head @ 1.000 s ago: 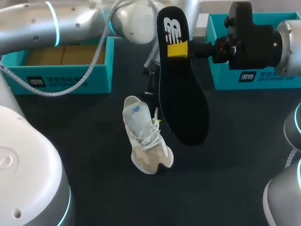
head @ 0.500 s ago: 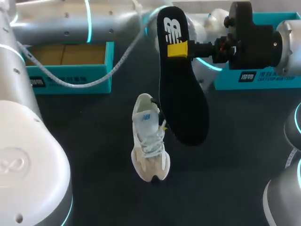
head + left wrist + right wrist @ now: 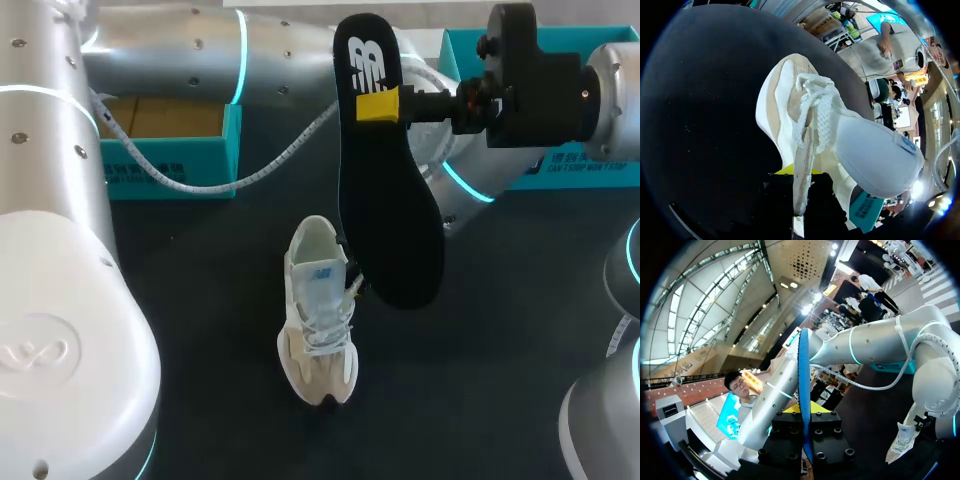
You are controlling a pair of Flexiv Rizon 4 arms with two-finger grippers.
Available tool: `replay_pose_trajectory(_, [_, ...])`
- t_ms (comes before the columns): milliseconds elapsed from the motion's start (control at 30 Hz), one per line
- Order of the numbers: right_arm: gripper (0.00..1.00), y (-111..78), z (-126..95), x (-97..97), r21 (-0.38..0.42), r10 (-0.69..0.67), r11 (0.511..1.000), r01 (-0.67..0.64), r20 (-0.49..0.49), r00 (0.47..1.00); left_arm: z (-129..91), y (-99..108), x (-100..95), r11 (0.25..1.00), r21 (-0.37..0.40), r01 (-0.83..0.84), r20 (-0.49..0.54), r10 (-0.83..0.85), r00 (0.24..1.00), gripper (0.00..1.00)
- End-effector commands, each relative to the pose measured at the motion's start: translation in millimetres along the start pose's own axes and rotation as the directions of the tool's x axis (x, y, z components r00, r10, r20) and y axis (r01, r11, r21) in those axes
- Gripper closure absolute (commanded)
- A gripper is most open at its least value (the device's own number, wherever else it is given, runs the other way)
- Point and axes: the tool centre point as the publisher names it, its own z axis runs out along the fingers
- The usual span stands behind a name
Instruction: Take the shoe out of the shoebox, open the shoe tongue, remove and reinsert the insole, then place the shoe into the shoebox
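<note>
At the upper left of the head view, a teal shoebox (image 3: pixel 170 165) with a bare cardboard floor stands on the dark worktop (image 3: pixel 200 300). The left arm (image 3: pixel 180 50) crosses above the shoebox from the left edge towards the middle, and a white cable (image 3: pixel 200 172) sags from it across the box's front wall.

At the centre, slightly below the middle, the white and beige shoe (image 3: pixel 318 320) stands on its sole outside the box. Its toe points to the lower edge and its open heel end to the upper edge. The left gripper (image 3: pixel 352 287) meets the shoe at its right side, mostly hidden behind the insole.

In the left wrist view, the shoe's (image 3: pixel 805 115) collar edge runs down between the two dark fingers of the left gripper (image 3: pixel 799 176), which is clamped on it. Yellow shows on both sides of the clamped edge there, and the laces and toe stretch ahead of the gripper.

Right of centre, the black insole (image 3: pixel 385 200) hangs upright above the worktop, its lower end overlapping the shoe's right side. The right gripper (image 3: pixel 378 105) is closed on its upper part and reaches in from the right arm (image 3: pixel 610 90) at the upper right. In the right wrist view the insole (image 3: pixel 803 370) stands edge-on between the fingers.

A second teal box (image 3: pixel 590 170) sits at the upper right, behind the right arm.
</note>
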Motion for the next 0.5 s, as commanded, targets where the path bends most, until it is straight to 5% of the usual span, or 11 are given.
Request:
replay_pose_trajectory(33, [1.0,0.4,4,-0.5,-0.001,0.001,1.0,-0.001,0.002,1.0,6,1,-8.6,1.0,0.006,0.004,-0.038,-0.004,0.999,1.0])
replay_pose_trajectory(200, [1.0,0.4,4,-0.5,-0.001,0.001,1.0,-0.001,0.002,1.0,11,3,-11.2,1.0,0.023,0.004,-0.037,-0.003,0.999,1.0])
replay_pose_trajectory(233, [1.0,0.4,4,-0.5,-0.001,0.001,1.0,-0.001,0.002,1.0,11,4,-10.6,1.0,0.024,-0.001,-0.034,0.001,0.999,0.86])
replay_pose_trajectory(267, [1.0,0.4,4,-0.5,-0.001,0.001,1.0,-0.001,0.002,1.0,10,4,-9.8,1.0,0.028,0.004,-0.035,-0.003,0.999,0.53])
replay_pose_trajectory(300, [1.0,0.4,4,-0.5,-0.001,0.001,1.0,-0.001,0.002,1.0,8,4,-8.4,0.999,0.032,-0.005,-0.024,0.006,1.0,0.0])
replay_pose_trajectory(500, [1.0,0.4,4,-0.5,-0.001,0.001,1.0,-0.001,0.002,1.0,-7,4,7.3,0.999,0.035,0.001,0.041,-0.002,0.999,0.0])
